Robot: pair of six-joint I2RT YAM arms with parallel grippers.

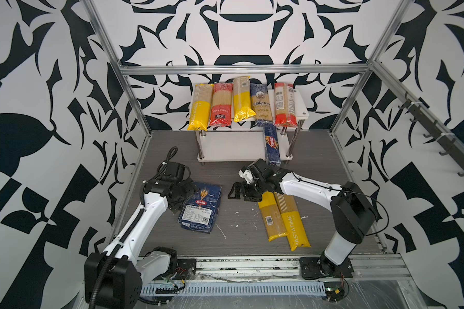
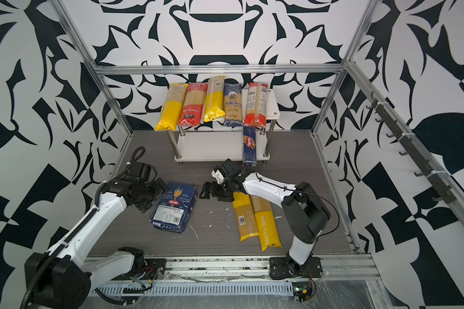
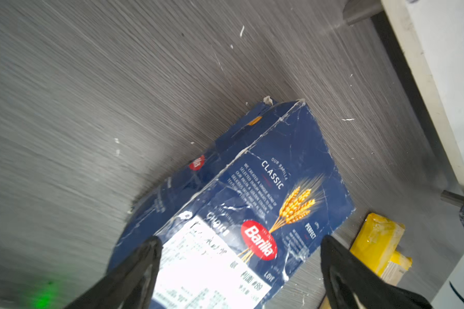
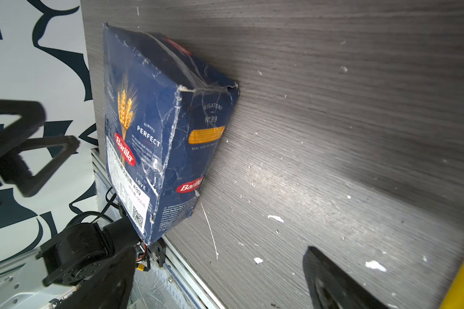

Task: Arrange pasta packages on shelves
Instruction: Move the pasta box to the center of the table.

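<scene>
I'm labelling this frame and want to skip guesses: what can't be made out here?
- Left tool: tips hidden under its own wrist in both top views; contact with the wide Barilla pack unclear.
- Yellow bags, far ends: top views, covered by the right arm.
- Lower shelf board, back part: top views, hidden by the upper board.
- Pack's white label: left wrist view, washed out.

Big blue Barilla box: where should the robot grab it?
Probably across its thickness, coming in from the side. The box lies flat with its wide face up, and the left gripper's open fingers don't look wide enough to span it.
</scene>
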